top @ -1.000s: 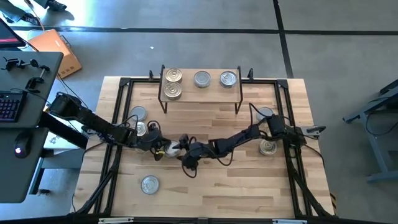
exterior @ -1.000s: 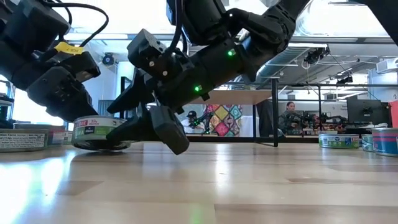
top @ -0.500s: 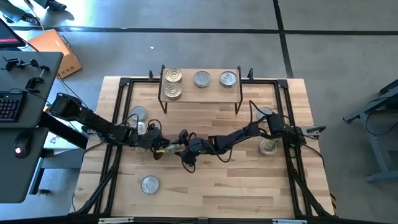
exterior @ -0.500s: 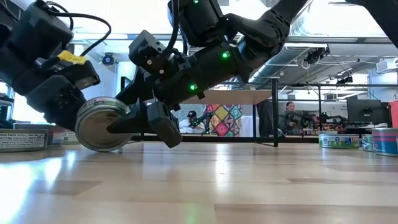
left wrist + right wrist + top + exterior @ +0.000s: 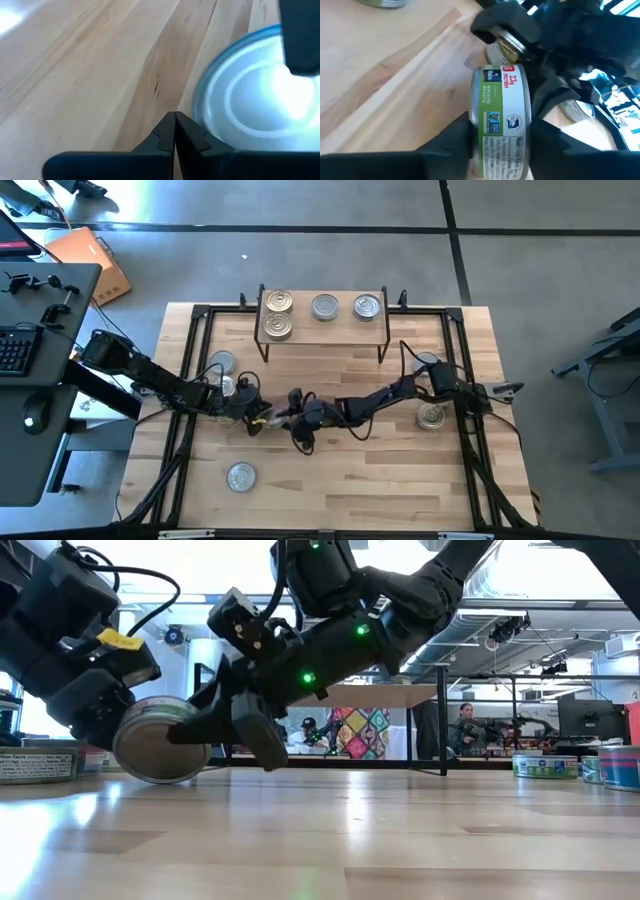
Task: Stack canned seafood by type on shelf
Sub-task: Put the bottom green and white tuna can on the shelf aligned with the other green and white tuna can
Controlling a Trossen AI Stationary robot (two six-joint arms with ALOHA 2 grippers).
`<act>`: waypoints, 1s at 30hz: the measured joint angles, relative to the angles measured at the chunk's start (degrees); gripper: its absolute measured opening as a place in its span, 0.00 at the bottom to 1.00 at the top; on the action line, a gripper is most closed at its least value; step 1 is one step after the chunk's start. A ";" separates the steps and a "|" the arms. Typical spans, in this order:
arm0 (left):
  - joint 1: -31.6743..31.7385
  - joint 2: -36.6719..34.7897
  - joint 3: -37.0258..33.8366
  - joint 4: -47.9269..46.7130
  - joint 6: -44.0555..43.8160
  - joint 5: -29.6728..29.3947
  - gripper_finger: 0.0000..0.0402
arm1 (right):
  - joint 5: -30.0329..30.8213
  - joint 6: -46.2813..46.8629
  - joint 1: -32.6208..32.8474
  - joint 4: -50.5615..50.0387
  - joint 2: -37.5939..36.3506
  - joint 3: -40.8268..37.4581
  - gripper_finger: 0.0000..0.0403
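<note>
Dark left gripper (image 5: 252, 416), fingers pressed together with nothing between them, sits left of the table's (image 5: 400, 480) middle, touching a green-labelled tin (image 5: 160, 745) tipped on its edge. Right gripper (image 5: 282, 417) pinches that tin. Four tins lie on the shelf (image 5: 325, 325) at the far edge.

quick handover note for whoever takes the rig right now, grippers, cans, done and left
Left gripper: shut, empty, pressed against the tilted green-label can at table centre-left.
Right gripper: fingers either side of that can, standing on edge; grip not confirmed.
Shelf: four cans on top, two gold-toned ones at its left end, two silvery ones to their right.
Loose on the table: three by the left arm, one at front left, three at right.
Left: shelve the tilted can and the seven loose ones by type.
</note>
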 joint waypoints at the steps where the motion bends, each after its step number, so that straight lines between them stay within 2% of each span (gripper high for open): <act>1: 0.00 -0.04 0.00 0.28 -0.01 -0.11 0.00 | -0.25 0.03 0.00 -0.21 0.00 0.00 0.31; 5: -0.14 -0.11 0.19 0.36 0.94 -0.69 0.00 | 2.11 3.53 0.70 -1.21 -0.16 0.01 0.31; 11: -2.24 -0.20 0.55 -0.22 1.05 -1.65 0.00 | 14.00 6.61 4.96 -8.70 -3.35 -0.02 0.31; 18: -5.08 -0.20 0.59 -1.29 0.79 -4.44 0.00 | 28.32 5.59 9.47 -22.73 -12.54 -0.07 0.31; 25: -6.39 -0.26 0.66 -1.15 0.75 -5.40 0.00 | 39.70 5.59 6.76 -36.70 -23.13 -0.07 0.31; 30: -6.43 -0.26 0.68 -1.17 0.88 -6.17 0.00 | 42.62 5.12 0.86 -40.91 -27.82 -0.07 0.31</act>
